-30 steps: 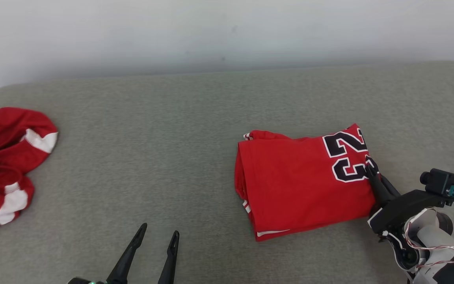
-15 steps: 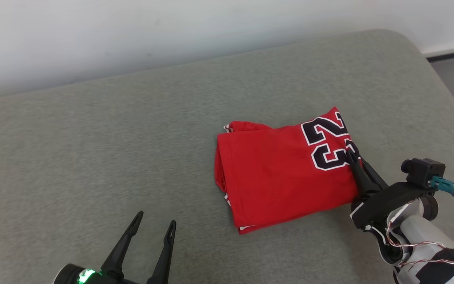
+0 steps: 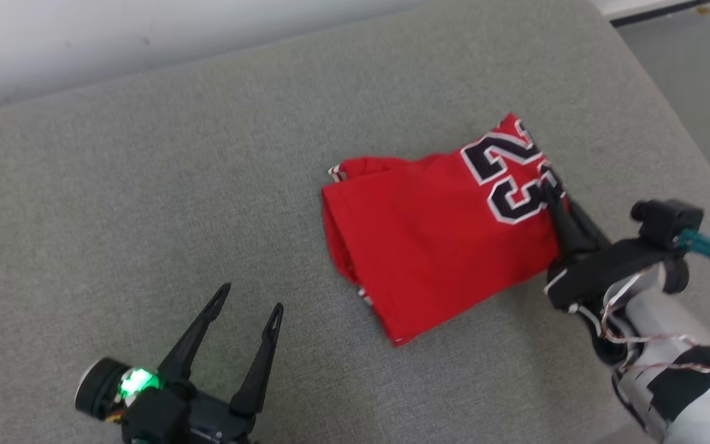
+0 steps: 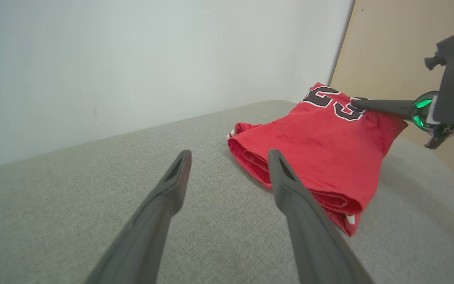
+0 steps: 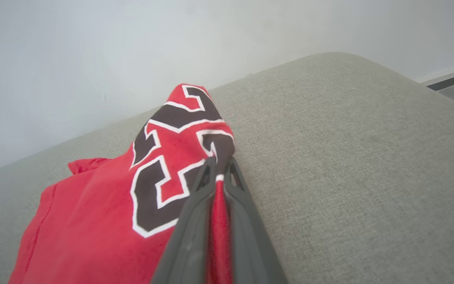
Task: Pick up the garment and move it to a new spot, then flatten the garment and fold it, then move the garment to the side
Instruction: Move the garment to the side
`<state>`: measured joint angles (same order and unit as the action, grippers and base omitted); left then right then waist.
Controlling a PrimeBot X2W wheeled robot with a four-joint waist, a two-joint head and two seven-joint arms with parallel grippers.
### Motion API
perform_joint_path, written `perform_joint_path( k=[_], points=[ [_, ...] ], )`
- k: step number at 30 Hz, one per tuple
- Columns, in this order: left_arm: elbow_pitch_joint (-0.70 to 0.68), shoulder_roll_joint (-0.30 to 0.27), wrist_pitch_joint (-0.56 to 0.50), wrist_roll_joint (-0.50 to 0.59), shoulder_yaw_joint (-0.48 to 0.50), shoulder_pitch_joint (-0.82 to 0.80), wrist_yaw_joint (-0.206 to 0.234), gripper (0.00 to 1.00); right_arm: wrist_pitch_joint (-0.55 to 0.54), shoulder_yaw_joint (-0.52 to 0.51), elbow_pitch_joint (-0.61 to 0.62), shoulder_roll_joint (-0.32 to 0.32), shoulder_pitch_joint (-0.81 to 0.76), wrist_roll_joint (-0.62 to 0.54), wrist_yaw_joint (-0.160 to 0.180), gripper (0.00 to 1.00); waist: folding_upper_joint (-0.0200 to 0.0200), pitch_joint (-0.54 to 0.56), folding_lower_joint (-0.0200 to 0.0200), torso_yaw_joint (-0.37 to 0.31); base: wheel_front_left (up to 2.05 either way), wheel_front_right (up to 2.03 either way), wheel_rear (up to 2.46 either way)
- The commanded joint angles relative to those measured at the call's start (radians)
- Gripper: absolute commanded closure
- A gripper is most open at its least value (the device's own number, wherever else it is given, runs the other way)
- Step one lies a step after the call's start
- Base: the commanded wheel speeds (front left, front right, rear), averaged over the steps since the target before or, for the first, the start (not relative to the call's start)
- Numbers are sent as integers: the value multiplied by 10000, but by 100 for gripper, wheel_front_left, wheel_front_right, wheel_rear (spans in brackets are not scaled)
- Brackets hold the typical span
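We see the folded red garment (image 3: 441, 246) lying on the grey cushion (image 3: 145, 203), its numbered corner raised off the fabric where our right gripper (image 3: 553, 196) is clamped on it. Past that corner the cushion's rounded edge is near and drops to the floor (image 3: 688, 74). Behind the garment runs the white wall (image 3: 84, 49). On the garment's other side a wide stretch of cushion lies open, and there our left gripper (image 3: 249, 308) hangs with fingers spread, holding nothing, well apart from the garment. Since a second ago our head has swung right, bringing the edge and floor beside the garment into sight. The right gripper keeps its hold on the same corner.
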<state>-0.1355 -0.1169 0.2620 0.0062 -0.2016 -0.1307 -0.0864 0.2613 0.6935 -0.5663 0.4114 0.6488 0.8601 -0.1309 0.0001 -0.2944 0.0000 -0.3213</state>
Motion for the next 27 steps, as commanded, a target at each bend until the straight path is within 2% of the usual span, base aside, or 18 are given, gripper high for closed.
perform_joint_path(
  k=[1,13,27],
  points=[
    [-65,-111,41,124,-80,-272,-40,0,44,-161,10,71,308,-114,4,100,-1,-746,0,37,0,0,0],
    [-773,-499,41,519,-1119,-2137,-256,0,44,-2011,53,1011,1823,-1074,4,100,-1,-2464,0,614,0,0,0],
    [-1608,-696,41,808,-1830,-3224,-316,0,44,-4928,-186,2546,2626,-2467,4,100,-1,-3394,0,905,0,0,0]
  ],
)
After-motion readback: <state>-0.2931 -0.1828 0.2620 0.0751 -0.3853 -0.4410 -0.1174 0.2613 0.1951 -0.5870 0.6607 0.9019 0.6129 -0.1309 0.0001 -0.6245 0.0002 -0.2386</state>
